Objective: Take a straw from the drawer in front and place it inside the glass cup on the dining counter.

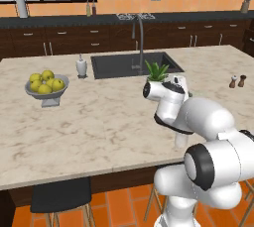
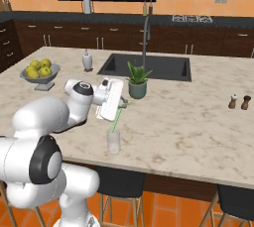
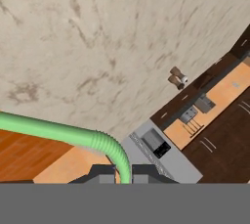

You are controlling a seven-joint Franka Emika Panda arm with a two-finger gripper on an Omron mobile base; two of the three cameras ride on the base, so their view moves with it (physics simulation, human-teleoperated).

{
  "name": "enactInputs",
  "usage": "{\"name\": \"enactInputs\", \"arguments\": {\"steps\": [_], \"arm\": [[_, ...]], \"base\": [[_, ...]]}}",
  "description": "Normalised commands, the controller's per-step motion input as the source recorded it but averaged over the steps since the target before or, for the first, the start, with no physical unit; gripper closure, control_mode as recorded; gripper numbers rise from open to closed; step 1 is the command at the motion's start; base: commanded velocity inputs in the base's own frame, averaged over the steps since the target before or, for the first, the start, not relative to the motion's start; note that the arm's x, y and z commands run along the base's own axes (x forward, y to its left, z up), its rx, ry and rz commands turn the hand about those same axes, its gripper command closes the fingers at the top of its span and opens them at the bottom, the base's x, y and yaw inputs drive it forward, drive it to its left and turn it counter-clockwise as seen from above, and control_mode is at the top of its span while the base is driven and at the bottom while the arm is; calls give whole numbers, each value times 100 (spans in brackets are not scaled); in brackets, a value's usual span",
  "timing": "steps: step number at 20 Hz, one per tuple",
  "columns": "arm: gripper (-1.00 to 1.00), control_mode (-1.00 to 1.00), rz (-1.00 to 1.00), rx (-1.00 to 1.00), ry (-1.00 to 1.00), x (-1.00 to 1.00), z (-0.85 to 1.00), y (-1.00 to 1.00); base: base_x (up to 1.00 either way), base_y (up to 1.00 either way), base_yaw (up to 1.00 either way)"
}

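The hand [image 2: 120, 105] is clamped on the green straw [image 2: 116, 120], gripping it at the bent end; in the hand view the straw [image 3: 73, 135] rises between the two fingertips [image 3: 100, 171], bends, and runs off to the left. From the right base view the straw slants down from the hand into the glass cup [image 2: 113, 141], its lower end inside the rim. The cup stands on the marble worktop [image 2: 188, 117] near its front edge, directly below the hand. A potted plant [image 2: 137, 83] sits just behind, before the black sink [image 2: 149, 67].
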Motion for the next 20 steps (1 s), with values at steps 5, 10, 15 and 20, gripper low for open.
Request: {"name": "enactInputs", "arguments": {"steps": [5,10,15,20], "arm": [[100,-100,0,0,0,5,-17,0],[100,-100,0,0,0,0,-14,0],[100,-100,0,0,0,0,-21,0],[100,-100,0,0,0,0,-28,0]], "base": [[0,0,0],[0,0,0],[0,0,0],[0,0,0]]}}
